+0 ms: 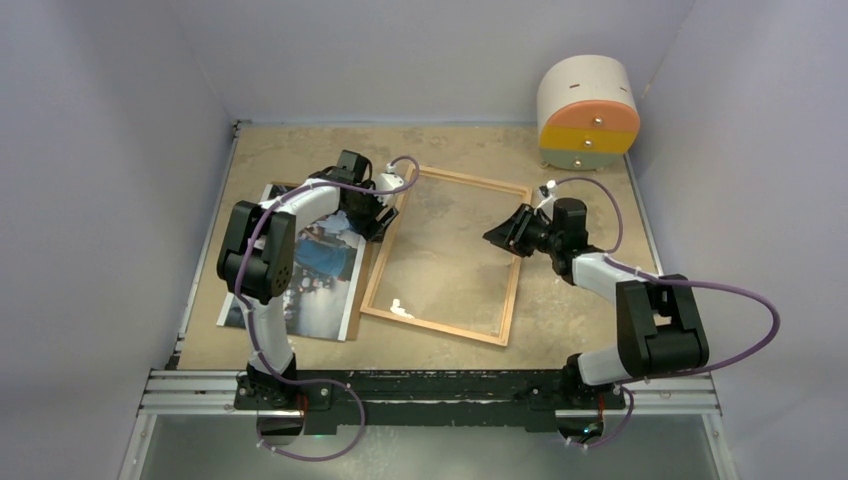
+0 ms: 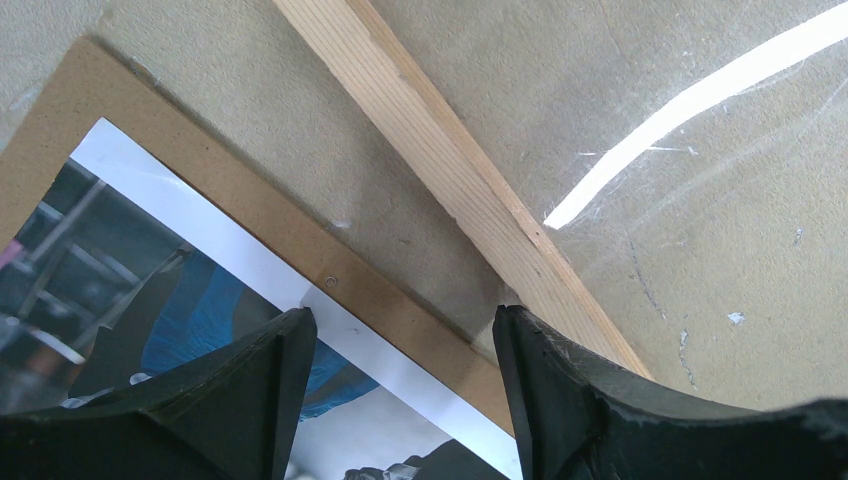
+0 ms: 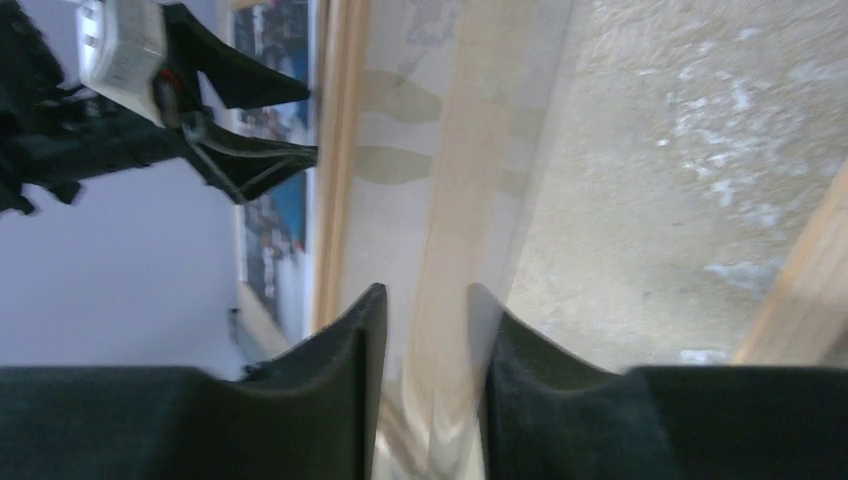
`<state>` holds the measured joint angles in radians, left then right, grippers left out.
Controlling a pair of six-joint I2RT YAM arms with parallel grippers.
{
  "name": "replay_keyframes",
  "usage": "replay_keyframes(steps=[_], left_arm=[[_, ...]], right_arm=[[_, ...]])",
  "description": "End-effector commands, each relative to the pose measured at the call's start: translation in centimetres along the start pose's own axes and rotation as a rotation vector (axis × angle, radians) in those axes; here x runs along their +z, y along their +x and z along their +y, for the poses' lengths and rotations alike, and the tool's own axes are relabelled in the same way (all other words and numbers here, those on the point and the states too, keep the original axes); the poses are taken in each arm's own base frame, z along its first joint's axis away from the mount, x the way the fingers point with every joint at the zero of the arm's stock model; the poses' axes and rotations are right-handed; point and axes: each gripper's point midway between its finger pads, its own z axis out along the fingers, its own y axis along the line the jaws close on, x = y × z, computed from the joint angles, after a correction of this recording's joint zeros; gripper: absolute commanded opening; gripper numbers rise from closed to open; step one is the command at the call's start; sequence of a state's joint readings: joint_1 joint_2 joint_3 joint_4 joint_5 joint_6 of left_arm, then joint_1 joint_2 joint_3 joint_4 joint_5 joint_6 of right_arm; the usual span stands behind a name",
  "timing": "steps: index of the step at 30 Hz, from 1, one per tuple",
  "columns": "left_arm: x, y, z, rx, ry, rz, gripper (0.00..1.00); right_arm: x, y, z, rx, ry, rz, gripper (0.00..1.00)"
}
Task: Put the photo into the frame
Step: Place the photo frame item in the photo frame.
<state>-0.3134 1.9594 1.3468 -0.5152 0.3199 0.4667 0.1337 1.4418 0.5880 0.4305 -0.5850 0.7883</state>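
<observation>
Top external: photo (image 1: pixel 325 268) outside frame (image 1: pixel 430 327)

The photo lies face up on a brown backing panel (image 2: pixel 250 200) by the bench's left edge, half hidden under the left arm. The frame lies mid-bench. Left gripper (image 2: pixel 400 325) gapes wide, empty, over the panel's edge; right gripper (image 3: pixel 425 300), narrowly parted over the blurred pane, holds nothing.

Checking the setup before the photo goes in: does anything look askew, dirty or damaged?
The frame lies skewed to the edges of the table. Its pane shows fine scratches and a white reflection near its near-left corner. The photo rests flat on a brown backing panel, with no damage visible.
</observation>
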Motion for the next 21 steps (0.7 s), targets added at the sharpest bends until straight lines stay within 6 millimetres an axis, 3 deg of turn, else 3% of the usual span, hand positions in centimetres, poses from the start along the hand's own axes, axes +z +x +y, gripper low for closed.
replay_keyframes(steps=[1, 4, 8, 21], left_arm=[[-0.3, 0.7, -1.2, -0.026, 0.058, 0.023, 0.69], [-0.3, 0.7, -1.2, -0.026, 0.056, 0.023, 0.69], [-0.2, 0.7, -1.2, -0.028, 0.057, 0.024, 0.70], [-0.1, 0.7, -1.2, -0.031, 0.060, 0.026, 0.70]], right_arm=[[0.1, -1.5, -0.2, -0.055, 0.061, -0.028, 0.48], [0.1, -1.6, -1.1, -0.068, 0.123, -0.014, 0.63], [-0.1, -1.6, -2.4, -0.079, 0.203, -0.016, 0.71], [0.0, -1.1, -5.0, -0.150, 0.421, 0.014, 0.74]])
